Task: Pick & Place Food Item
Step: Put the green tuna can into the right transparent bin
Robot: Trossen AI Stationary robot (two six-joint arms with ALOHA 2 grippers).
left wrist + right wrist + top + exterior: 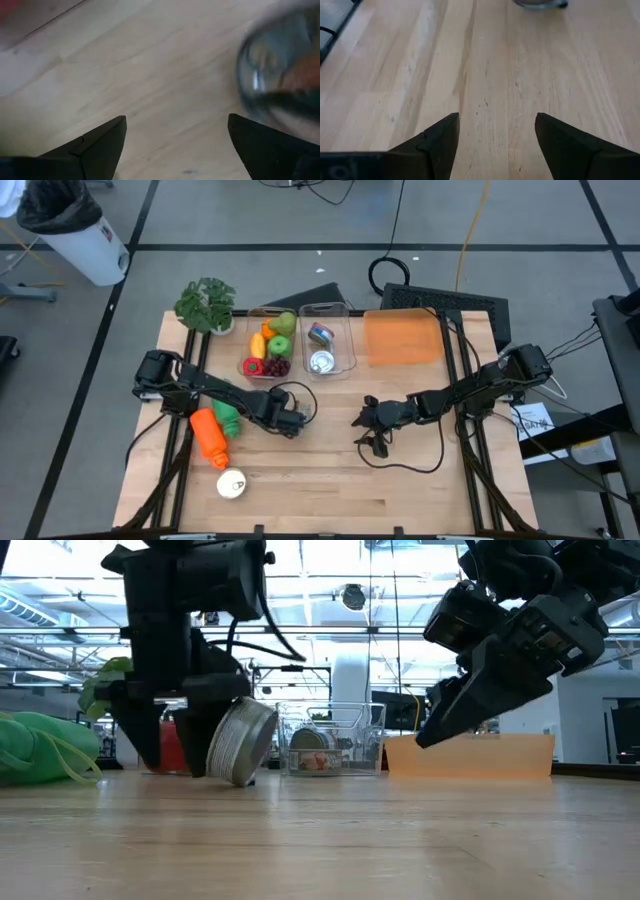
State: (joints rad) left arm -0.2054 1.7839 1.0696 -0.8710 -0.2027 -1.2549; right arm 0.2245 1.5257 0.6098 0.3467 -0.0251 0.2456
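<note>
Wooden planks make up the pale butcher-block table [330, 490] that fills the middle of the high view. Left of centre, the left gripper [293, 421] points toward the frame's right, low over the wood; whether a can sits under it is hidden from above. Right of centre, the right gripper [368, 420] points left, with bare wood below it. Near the lower left lie an orange plastic bottle [208, 437], a green object just beside it, and a round white-lidded jar [231, 484]. Along the upper edge stand a small potted green plant [206, 305], a clear bin of toy fruit [270, 345], a clear bin holding two cans [327, 340] and a flat orange tray [402, 338].

Across the low view, the left gripper [180, 765] stands on the frame's left, its jaws spread wide with the tips at the tabletop. A ribbed silver metal can [241, 742] leans tilted against its right finger, resting on the wood and not clamped. The right gripper [440, 730] hangs at upper right, clear of the table, holding nothing.

Through the left wrist view, two dark fingers [100, 145] stand far apart, and the can [280, 65] shows blurred at the right edge, outside the gap.

Through the right wrist view, the fingers [437, 140] are partly spread over bare wood, empty.
</note>
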